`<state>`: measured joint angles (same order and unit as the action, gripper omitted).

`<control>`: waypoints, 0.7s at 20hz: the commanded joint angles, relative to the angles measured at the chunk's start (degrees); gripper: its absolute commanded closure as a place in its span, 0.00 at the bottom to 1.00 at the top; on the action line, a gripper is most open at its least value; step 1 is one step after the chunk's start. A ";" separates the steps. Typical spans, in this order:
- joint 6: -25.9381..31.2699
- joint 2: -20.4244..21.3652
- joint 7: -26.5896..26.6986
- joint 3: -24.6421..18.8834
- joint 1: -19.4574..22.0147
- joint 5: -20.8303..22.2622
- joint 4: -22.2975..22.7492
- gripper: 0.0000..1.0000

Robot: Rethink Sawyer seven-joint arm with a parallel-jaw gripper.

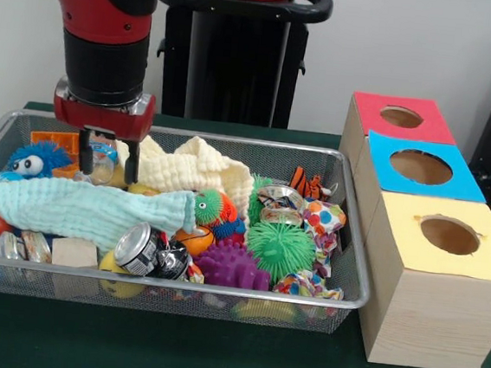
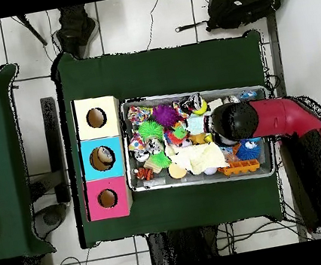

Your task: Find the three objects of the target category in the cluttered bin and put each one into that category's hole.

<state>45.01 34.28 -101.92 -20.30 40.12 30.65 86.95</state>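
Red and black arm comes down over the far left part of the wire mesh bin [image 1: 351, 172], hand [image 1: 106, 164] lowered into the clutter. Its two black fingers [image 1: 131, 163] sit on either side of a small clear plastic bottle [image 1: 103, 158] with a blue-and-white label band, wide open by the look of it; the bottle is upright between them, just above a cream muslin cloth [image 1: 196, 172]. Bin sits on the green desk [image 1: 212, 355], packed with stuff: mint cloth [image 1: 78, 210] across the front left, blue fuzzy toy with big eyes [image 1: 35, 160] at far left, dented metal can [image 1: 140, 249] near the front wall, purple spiky ball [image 1: 231, 265] and green spiky ball [image 1: 281, 247] mid-right. Other bottles, if any, can't be made out. Three pale wooden boxes stand in a row just right of the bin: red-topped hole [image 1: 401, 117] farthest back, blue-topped hole [image 1: 420, 167] in the middle, yellow-topped hole [image 1: 449, 235] nearest the camera. Overhead, the arm covers the hand, and the red-topped hole [image 2: 107, 198] lies well apart from it across the bin [image 2: 202, 178].
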 commanded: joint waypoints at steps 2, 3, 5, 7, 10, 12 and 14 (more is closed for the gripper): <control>0.47 -1.65 13.78 -3.27 1.70 4.70 5.21 0.00; 0.00 -1.75 13.47 -3.01 1.89 4.98 5.85 0.00; -0.39 -1.87 13.04 -2.79 2.02 5.15 6.48 0.00; -1.03 -1.55 12.59 -2.50 2.12 5.47 7.51 0.00; -1.67 -1.65 12.25 -2.30 2.56 5.80 8.33 0.00; -1.86 -1.55 11.77 -2.33 2.76 5.93 8.88 0.00; -1.65 -0.63 11.02 -2.22 2.67 6.05 9.66 0.00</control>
<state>45.00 34.28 -101.92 -20.30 41.77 32.34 91.18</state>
